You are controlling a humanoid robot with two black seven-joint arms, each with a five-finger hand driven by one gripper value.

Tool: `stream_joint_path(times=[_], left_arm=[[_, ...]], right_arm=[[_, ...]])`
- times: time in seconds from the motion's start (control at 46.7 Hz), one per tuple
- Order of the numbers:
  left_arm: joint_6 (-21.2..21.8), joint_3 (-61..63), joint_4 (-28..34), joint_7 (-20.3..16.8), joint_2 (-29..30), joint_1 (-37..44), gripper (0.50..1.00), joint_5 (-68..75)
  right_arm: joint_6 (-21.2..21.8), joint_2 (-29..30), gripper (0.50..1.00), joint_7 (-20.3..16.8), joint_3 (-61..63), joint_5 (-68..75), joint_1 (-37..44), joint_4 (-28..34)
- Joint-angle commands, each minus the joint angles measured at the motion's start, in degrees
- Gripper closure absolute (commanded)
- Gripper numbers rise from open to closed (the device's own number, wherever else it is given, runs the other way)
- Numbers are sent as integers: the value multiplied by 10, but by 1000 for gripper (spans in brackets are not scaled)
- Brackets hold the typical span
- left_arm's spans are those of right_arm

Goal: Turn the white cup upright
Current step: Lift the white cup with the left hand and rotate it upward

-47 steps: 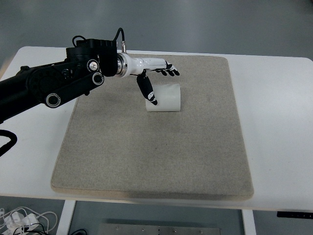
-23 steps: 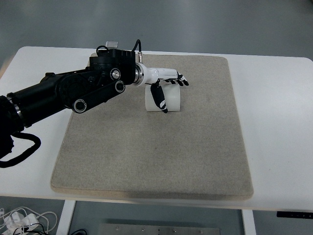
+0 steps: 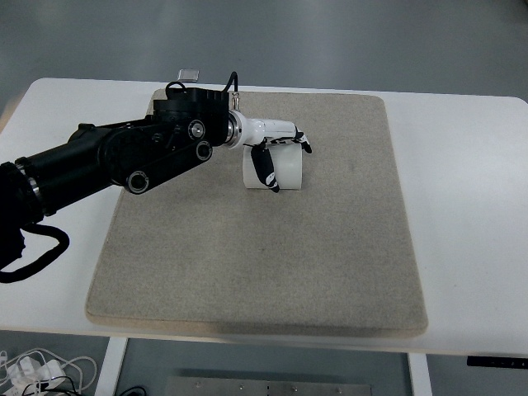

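1. Cup (image 3: 285, 169) lying sideways on mat (image 3: 330, 272), far centre.
2. Left hand (image 3: 276, 153) draped over it, fingers curled around, thumb down near side.
3. Grasping step, by the look; next needs firm grip, then wrist roll.

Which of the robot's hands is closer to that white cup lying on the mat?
Left. The left robot hand is right at the white cylindrical cup, thumb over its near side and fingers over its top, on the grey felt mat. The right one is out of view.
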Motion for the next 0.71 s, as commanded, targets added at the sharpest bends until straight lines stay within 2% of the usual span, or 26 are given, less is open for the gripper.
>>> stream_joint_path(times=[0.0, 0.107, 0.171, 0.321, 0.471, 0.6, 0.686], left_arm=[[2, 0, 4, 1, -1, 0, 835, -2], [2, -6, 6, 1, 1, -8, 941, -9], [1, -12, 6, 1, 3, -12, 956, -13], [0, -33, 8, -1, 10, -21, 956, -66], [-6, -71, 31, -14, 23, -23, 977, -151], [-28, -103, 59, -32, 28, -15, 971, -247], [-37, -105, 81, -61, 29, -11, 969, -294]], right_arm=[[0, 0, 548, 0, 0, 0, 0, 0], [0, 0, 548, 0, 0, 0, 0, 0], [0, 0, 548, 0, 0, 0, 0, 0], [0, 0, 548, 0, 0, 0, 0, 0], [0, 0, 548, 0, 0, 0, 0, 0], [0, 0, 548, 0, 0, 0, 0, 0], [0, 0, 548, 0, 0, 0, 0, 0]])
